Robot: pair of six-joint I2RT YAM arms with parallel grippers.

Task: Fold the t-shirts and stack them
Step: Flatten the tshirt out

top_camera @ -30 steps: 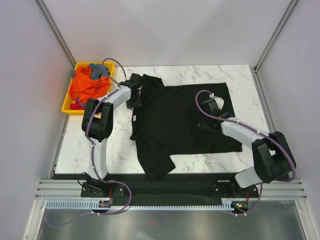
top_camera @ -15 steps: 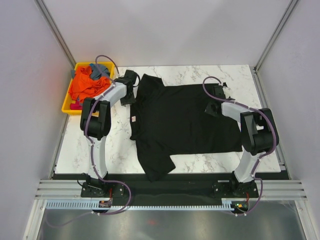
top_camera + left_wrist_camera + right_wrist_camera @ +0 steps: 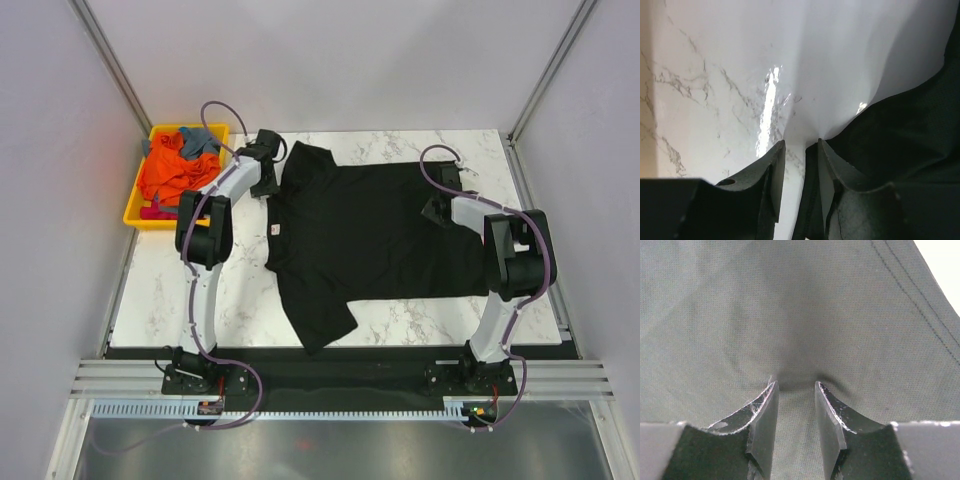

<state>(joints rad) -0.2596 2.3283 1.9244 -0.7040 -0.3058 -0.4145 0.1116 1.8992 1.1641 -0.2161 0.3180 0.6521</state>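
- Lies spread flat on the table: black t-shirt, just right of the yellow tray, collar and neck label toward the tray, hem end well away from it
- Left hand: narrowed onto the black cloth's edge, at the shoulder nearest the tray
- Right hand: part open on the same cloth near the stitched hem, at the end farthest from the tray
- Looks like squaring the shirt up ahead of a first fold
- Close both pinches firmly and move the two hands together, at one height, to avoid slack ridges across the chest
- Pull gently away from the tray only; no twisting, to spare the sleeve on the near side from bunching
- Counted: one black t-shirt on the table
- In the tray: one orange t-shirt, one grey-blue t-shirt, a pink scrap of uncertain kind beneath
- One tray, two hands
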